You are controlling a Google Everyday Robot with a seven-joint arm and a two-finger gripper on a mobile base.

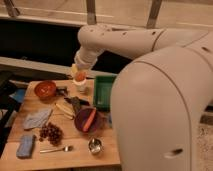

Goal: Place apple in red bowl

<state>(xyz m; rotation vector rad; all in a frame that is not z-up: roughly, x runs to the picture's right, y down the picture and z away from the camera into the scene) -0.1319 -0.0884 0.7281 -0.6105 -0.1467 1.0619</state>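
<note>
Nearest table edge: I read a steel cup, a spoon and a blue sponge lying on the wooden table.
Right foreground: the white robot body fills this side and hides the right end of the table from me.
Middle row: grapes and a grey cloth on the left; a purple bowl near centre with a carrot stick lying in it.
Green tray: right of centre, partly covered by the robot body.
Red bowl: upright at the far left of the table.
White cup: on the far side, between the red bowl and the green tray.
Gripper: at the end of the arm, which reaches down from the upper right; it sits over the white cup, and I see it clamped around the apple.
Apple: held in the air just above the white cup, to the right of the red bowl and apart from it.
</note>
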